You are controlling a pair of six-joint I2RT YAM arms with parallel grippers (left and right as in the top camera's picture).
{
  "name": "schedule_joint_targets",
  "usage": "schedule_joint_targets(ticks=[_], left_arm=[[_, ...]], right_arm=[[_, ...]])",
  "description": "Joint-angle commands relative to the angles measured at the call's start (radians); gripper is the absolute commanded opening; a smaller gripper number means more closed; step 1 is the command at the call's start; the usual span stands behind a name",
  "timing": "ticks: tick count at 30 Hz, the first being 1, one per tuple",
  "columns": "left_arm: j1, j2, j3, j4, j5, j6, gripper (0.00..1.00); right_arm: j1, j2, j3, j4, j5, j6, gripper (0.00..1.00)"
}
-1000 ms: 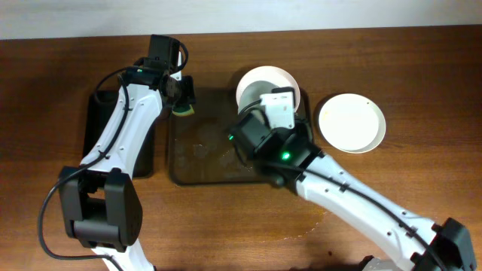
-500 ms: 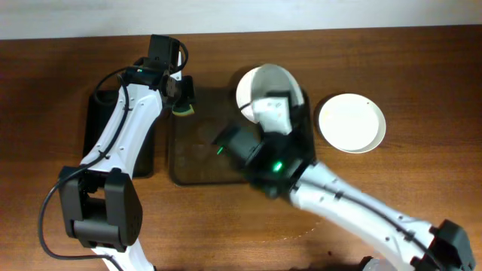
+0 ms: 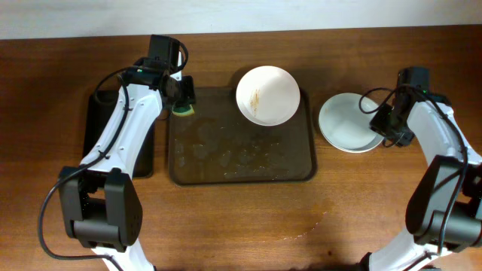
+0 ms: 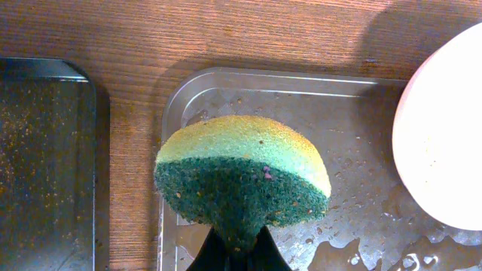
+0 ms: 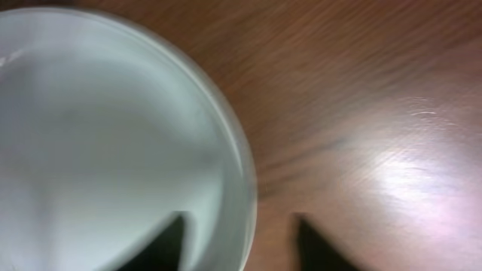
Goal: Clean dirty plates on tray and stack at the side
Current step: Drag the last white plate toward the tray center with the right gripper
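A white plate [image 3: 268, 95] with a brown smear lies in the far right corner of the dark brown tray [image 3: 226, 154]; the left wrist view shows its edge [image 4: 444, 143]. My left gripper [image 3: 183, 105] is shut on a yellow-and-green sponge [image 4: 241, 177], held over the tray's [image 4: 339, 98] far left corner. Right of the tray, white plates [image 3: 348, 123] sit stacked, slightly offset. My right gripper [image 3: 380, 125] is at their right edge, open. In the blurred right wrist view its jaws [image 5: 241, 237] straddle the top plate's rim [image 5: 98, 135].
A narrower black tray [image 3: 98, 128] lies left of the brown tray, under my left arm, and shows as a dark slab [image 4: 45, 150] in the left wrist view. Water drops cover the brown tray's floor. Bare wooden table surrounds everything.
My right arm has swung from over the brown tray to the plates on the right, and its jaws have opened. The left arm and sponge have not moved.
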Motion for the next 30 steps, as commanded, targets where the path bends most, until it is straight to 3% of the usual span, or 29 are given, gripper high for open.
schedule_joint_targets(ticks=[1, 3, 5, 7, 10, 14, 17, 20, 21, 22, 24, 26, 28, 29, 30], left_arm=[[0.003, -0.002, 0.001, 0.005, 0.007, -0.002, 0.01], [0.003, -0.002, 0.001, 0.005, 0.007, -0.002, 0.01], [0.003, -0.002, 0.001, 0.005, 0.007, -0.002, 0.01], [0.003, -0.002, 0.001, 0.003, 0.007, -0.002, 0.01], [0.003, -0.002, -0.012, 0.002, 0.007, -0.002, 0.01], [0.003, -0.002, -0.034, 0.002, 0.008, -0.003, 0.01], [0.003, -0.002, -0.034, 0.002, 0.008, -0.003, 0.01], [0.003, -0.002, -0.034, 0.002, 0.008, -0.003, 0.01], [0.003, -0.002, -0.034, 0.002, 0.008, -0.003, 0.01], [0.003, -0.002, -0.034, 0.002, 0.008, -0.002, 0.01], [0.003, -0.002, -0.034, 0.001, 0.008, -0.002, 0.01], [0.003, -0.002, -0.034, 0.001, 0.008, -0.003, 0.01], [0.003, -0.002, -0.034, 0.002, 0.007, -0.002, 0.01], [0.004, -0.002, -0.034, 0.003, 0.007, -0.002, 0.01], [0.004, -0.002, -0.034, 0.002, 0.007, -0.002, 0.01]], right_arm=[[0.008, 0.003, 0.049, 0.003, -0.32, -0.048, 0.77], [0.092, 0.003, 0.113, 0.011, -0.401, -0.043, 0.72], [0.249, 0.008, 0.125, 0.112, -0.396, 0.138, 0.61], [0.399, 0.047, 0.125, 0.237, -0.253, 0.254, 0.58], [0.51, 0.134, 0.125, 0.277, -0.103, 0.332, 0.51], [0.528, 0.218, 0.125, 0.222, -0.114, 0.332, 0.34], [0.56, 0.225, 0.125, 0.116, -0.216, 0.317, 0.3], [0.649, 0.224, 0.126, 0.04, -0.322, 0.248, 0.17], [0.675, 0.224, 0.134, 0.031, -0.328, 0.229, 0.22], [0.685, 0.224, 0.155, 0.032, -0.327, 0.191, 0.38], [0.666, 0.224, 0.192, 0.071, -0.303, 0.115, 0.49], [0.647, 0.224, 0.194, 0.194, -0.293, -0.09, 0.49], [0.647, 0.226, 0.194, 0.319, -0.293, -0.405, 0.49], [0.653, 0.233, 0.193, 0.348, -0.294, -0.586, 0.61], [0.665, 0.249, 0.193, 0.356, -0.294, -0.682, 0.66]])
